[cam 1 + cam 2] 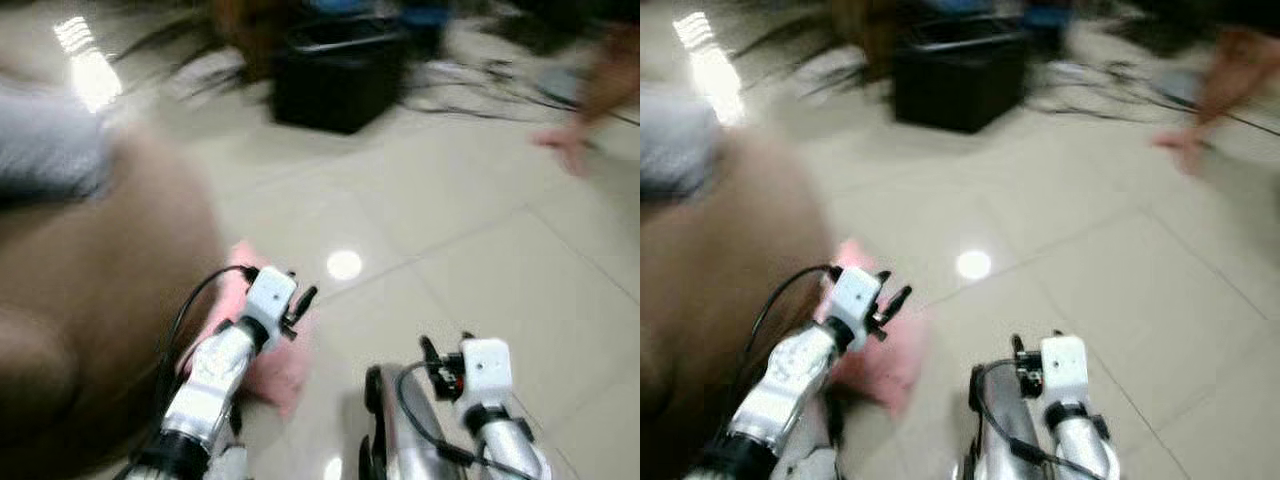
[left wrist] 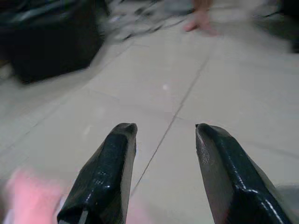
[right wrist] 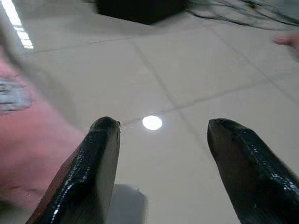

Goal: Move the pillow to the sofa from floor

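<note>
Left gripper [image 2: 161, 172]: black fingers spread wide, holding nothing, poised above the soft pink pillow [image 1: 275, 365]. Right gripper [image 3: 163, 172]: likewise agape and empty, just beside the pillow's edge. Pillow: flat on the glossy cream tiled floor [image 1: 470, 250], touching the brown upholstered sofa [image 1: 90, 300]. Black box [image 1: 340, 75]: well apart. Step judged: approach, blurred. Next: lower both grippers, pinch fabric, lift sofaward.

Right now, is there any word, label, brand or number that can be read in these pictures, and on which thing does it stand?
None can be read. All views are blurred by motion.
Pink pillow: no print visible.
Black box: no legible label.
</note>
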